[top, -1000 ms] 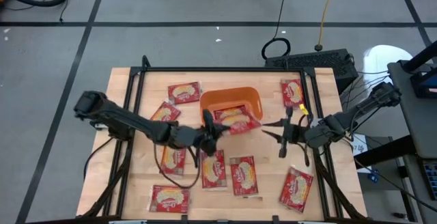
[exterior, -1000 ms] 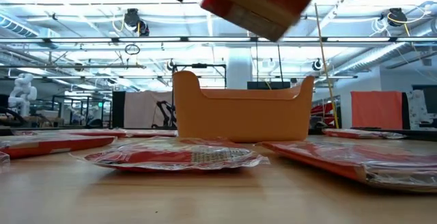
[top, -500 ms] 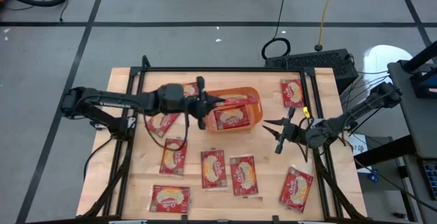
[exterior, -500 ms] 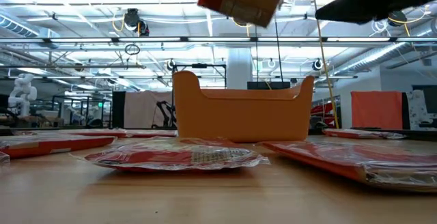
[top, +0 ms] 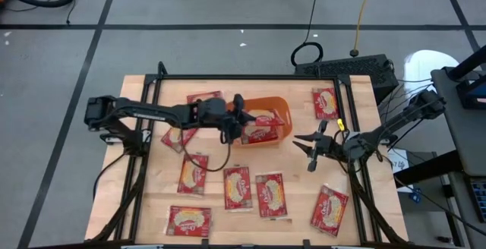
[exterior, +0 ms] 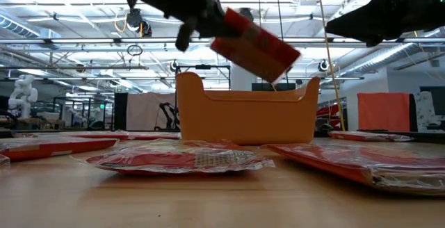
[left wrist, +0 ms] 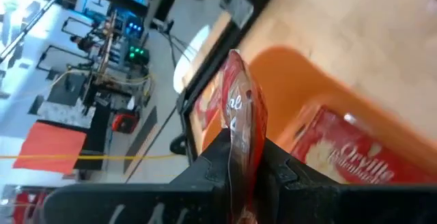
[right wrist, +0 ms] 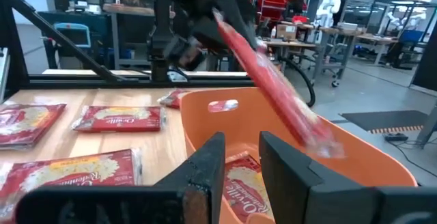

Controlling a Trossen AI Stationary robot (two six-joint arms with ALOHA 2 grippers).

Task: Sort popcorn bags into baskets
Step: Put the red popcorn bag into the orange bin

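We hold one popcorn bag (top: pixel 260 131) pinched edge-on in our left gripper (top: pixel 237 121), tilted over the orange basket (top: pixel 282 112) near the table's far edge so it drops beside the bag already inside, while our right gripper (top: pixel 305 144) waits spread-fingered just past the basket's right end.

two dark jointed arms (top: pixel 144 112) (black cables trailing), matte pincers.
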